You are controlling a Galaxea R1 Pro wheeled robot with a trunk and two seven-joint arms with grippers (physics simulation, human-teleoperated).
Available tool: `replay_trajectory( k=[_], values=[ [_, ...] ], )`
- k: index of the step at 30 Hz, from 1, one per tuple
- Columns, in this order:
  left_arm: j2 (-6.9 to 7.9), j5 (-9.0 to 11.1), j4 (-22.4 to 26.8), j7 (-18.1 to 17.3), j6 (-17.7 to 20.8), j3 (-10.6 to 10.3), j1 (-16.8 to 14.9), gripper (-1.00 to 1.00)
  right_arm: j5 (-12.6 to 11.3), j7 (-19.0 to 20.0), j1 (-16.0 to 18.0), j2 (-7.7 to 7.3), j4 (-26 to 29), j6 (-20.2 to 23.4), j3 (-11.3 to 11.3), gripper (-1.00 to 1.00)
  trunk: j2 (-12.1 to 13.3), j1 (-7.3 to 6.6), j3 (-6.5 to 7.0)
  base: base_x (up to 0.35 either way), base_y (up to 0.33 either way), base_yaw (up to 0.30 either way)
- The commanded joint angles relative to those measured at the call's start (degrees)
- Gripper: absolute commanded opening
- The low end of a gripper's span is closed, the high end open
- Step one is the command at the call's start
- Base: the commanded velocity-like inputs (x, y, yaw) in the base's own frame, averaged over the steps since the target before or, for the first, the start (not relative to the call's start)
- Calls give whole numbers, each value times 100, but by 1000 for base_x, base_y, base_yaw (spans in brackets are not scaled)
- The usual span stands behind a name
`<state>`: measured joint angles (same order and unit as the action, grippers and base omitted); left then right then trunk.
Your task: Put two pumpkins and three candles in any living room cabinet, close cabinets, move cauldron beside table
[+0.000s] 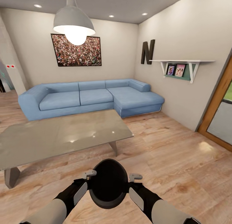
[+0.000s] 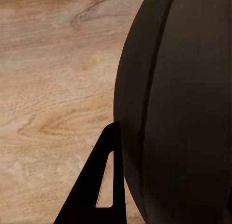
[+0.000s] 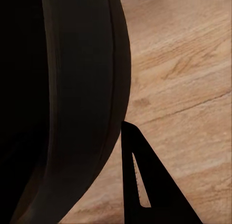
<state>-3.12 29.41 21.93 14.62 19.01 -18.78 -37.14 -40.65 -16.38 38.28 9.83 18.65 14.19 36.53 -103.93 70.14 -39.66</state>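
The cauldron (image 1: 109,182), a matte black rounded pot, sits at 6 o'clock in the head view, held up between the two arms just in front of the robot. The left pincer (image 1: 86,182) presses against its left flank and the right pincer (image 1: 132,184) against its right flank, so the pot is clamped between them rather than inside either one. Whether each pincer's own fingers are spread or closed cannot be told.

In the left wrist view, the cauldron's curved dark wall (image 2: 179,113) is close up, with one black triangular finger (image 2: 99,185) beside it and wood-grain floor (image 2: 53,74) behind. In the right wrist view, the pot's wall (image 3: 72,98) is again close, one black finger (image 3: 145,185) lies just beside it, and the floor (image 3: 188,74) runs past.

At 10 o'clock from the cauldron stands the counter (image 1: 58,137), a low grey glossy-topped table on angled legs, near the pot but apart from it. Beyond it at 12 o'clock is a blue corner sofa (image 1: 93,97) against the far wall, under a framed picture (image 1: 76,50). A white pendant lamp (image 1: 74,23) hangs at 11 o'clock. At 2 o'clock, a black letter N (image 1: 147,51) and a white wall shelf (image 1: 182,68) with photos are fixed to the right-hand wall, and a wooden door frame (image 1: 217,101) stands at 3 o'clock.
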Motion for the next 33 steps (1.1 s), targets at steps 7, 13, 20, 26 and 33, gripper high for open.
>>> replay_trajectory(
  k=[7,13,20,26,33],
  values=[
    [5,21,22,50,14,-29,-9,-100,-13,-58,4,-8,11,30,48,-100,-3,2,5,294,0,157],
    [5,21,22,50,15,-32,-10,-100,-13,-58,4,-8,15,31,48,-100,-3,2,6,305,0,10],
    [5,21,22,50,7,-50,-9,-100,-13,-58,4,-8,16,31,48,-100,-3,2,6,73,0,0],
    [5,20,25,50,7,-57,-7,-100,-13,-48,4,-8,16,31,48,-100,-3,2,6,1,0,0],
    [5,21,23,50,7,-44,-9,-100,-13,-41,4,-8,11,28,48,-100,-164,90,-66,0,0,0]
  ],
)
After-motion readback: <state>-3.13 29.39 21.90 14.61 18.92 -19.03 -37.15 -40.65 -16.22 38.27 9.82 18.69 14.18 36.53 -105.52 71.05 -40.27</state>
